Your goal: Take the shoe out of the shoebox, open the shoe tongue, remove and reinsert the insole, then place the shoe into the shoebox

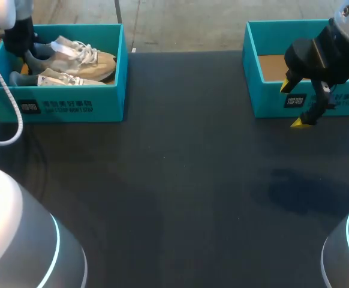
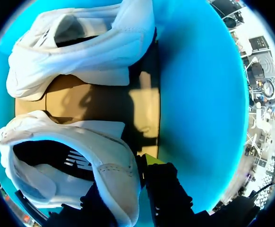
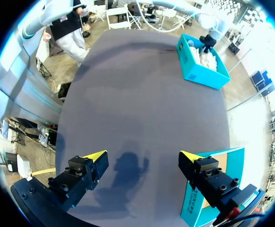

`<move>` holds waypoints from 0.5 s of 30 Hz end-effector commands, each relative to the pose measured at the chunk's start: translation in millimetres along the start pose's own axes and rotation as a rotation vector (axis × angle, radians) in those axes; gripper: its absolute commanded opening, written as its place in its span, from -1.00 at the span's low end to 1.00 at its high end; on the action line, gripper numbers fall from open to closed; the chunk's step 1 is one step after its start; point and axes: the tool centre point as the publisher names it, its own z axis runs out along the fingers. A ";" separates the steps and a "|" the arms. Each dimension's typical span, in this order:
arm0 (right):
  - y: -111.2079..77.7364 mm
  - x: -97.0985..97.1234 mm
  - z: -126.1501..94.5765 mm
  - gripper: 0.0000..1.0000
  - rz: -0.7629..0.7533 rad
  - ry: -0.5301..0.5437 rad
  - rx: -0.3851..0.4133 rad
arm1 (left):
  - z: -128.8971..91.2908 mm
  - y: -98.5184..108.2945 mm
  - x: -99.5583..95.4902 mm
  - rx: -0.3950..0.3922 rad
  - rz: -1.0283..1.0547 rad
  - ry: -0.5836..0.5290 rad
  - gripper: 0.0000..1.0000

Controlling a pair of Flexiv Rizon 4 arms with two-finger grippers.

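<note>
- Your left gripper (image 1: pixel 21 43) is down inside the left shoebox (image 1: pixel 105 99), at the upper left of the head frame. It sits at the box's left end, by the heels.
- Two pale lace-up shoes lie side by side in that box, heels to the left and toes to the right: the rear shoe (image 1: pixel 84 55) and the front shoe (image 1: pixel 60 79).
- In the left wrist view, both shoes rest on the brown cardboard floor (image 2: pixel 81 99) with teal walls all around.
- The heel of the nearer shoe (image 2: pixel 81 161) is right at the left gripper. The other shoe (image 2: pixel 81 42) lies ahead of it and apart from the gripper.
- The left gripper is clamped on that heel.
- Your right gripper (image 1: pixel 293 105) hangs over the surface (image 1: pixel 174 180) at the upper right of the head frame, just in front of the right shoebox (image 1: pixel 258 99).
- The right gripper is released. Its yellow tips (image 3: pixel 96 155) are spread wide with only bare surface between them.
- The right shoebox shows its brown cardboard base (image 1: pixel 276 67).
- In the right wrist view, the right shoebox is just beside one finger of the right gripper. The left shoebox is well ahead across the surface, with your left arm reaching into it.
</note>
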 end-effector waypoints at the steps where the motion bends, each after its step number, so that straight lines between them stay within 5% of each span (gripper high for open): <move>1: 1.4 -2.5 1.1 1.00 0.001 0.005 0.004 | 6.8 8.2 -2.7 0.018 -0.004 0.011 -1.00; 12: 1.4 -2.5 1.1 1.00 0.001 0.005 0.004 | 15.6 5.6 -5.0 0.057 -0.020 0.035 -1.00; 15: 1.4 -2.5 1.1 1.00 0.001 0.005 0.004 | 13.7 3.3 -4.9 0.062 -0.016 0.025 -0.38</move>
